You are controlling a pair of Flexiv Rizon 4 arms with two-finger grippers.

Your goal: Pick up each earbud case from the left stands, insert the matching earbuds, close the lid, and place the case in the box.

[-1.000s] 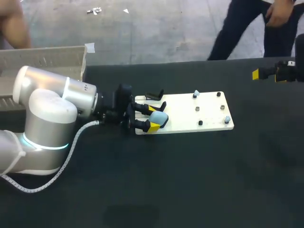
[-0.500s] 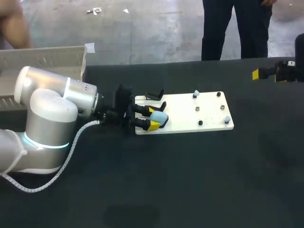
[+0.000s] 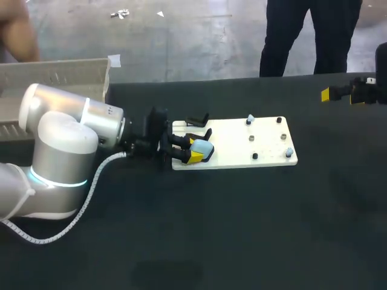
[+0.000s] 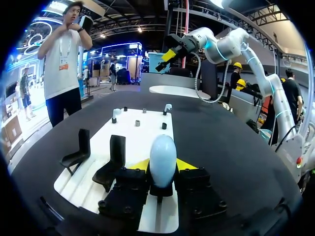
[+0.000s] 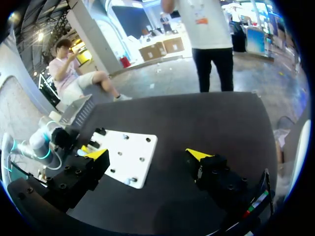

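Earbud case, pale blue, egg-shaped: one, clamped upright between the yellow tips of your left hand, at the left end of the white board.
Stands, black, two: on the board just beside that hand.
Earbuds, pale, and small dark pegs: spread over the board's right half.
Bench: black, matte, carrying the board.
Box, grey: at the bench's far left corner.
Your right hand: fingers spread wide, holding nothing, well apart from the board at the far right.

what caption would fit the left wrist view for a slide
Left hand closed on a pale blue egg-shaped earbud case over a white flat board, two black stands beside it.
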